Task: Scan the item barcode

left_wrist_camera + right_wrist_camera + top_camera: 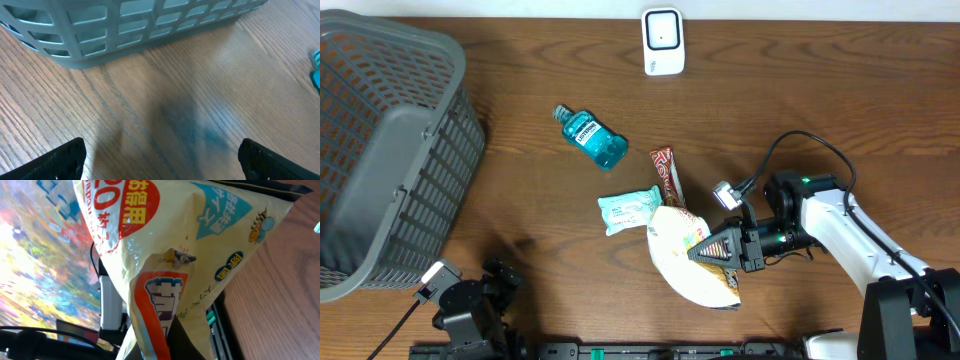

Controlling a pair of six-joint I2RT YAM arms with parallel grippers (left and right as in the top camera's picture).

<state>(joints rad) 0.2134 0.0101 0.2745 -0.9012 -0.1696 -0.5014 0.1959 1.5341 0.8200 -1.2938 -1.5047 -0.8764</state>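
The item is a cream-yellow snack bag [688,258] with red and blue print, held up off the table right of centre. My right gripper [718,247] is shut on the bag's edge. In the right wrist view the bag [175,240] fills the middle of the frame and its crumpled lower end runs into my right gripper [167,347]. No barcode shows on it. A white scanner [662,41] stands at the table's far edge. My left gripper [496,281] rests at the front left; in its wrist view the left gripper [162,165] stands open over bare wood.
A large grey basket [390,150] fills the left side, and the basket [140,25] lies close ahead of the left gripper. A teal mouthwash bottle [590,136], a red-brown bar [666,173] and a pale green wipes pack [628,209] lie mid-table beside the bag.
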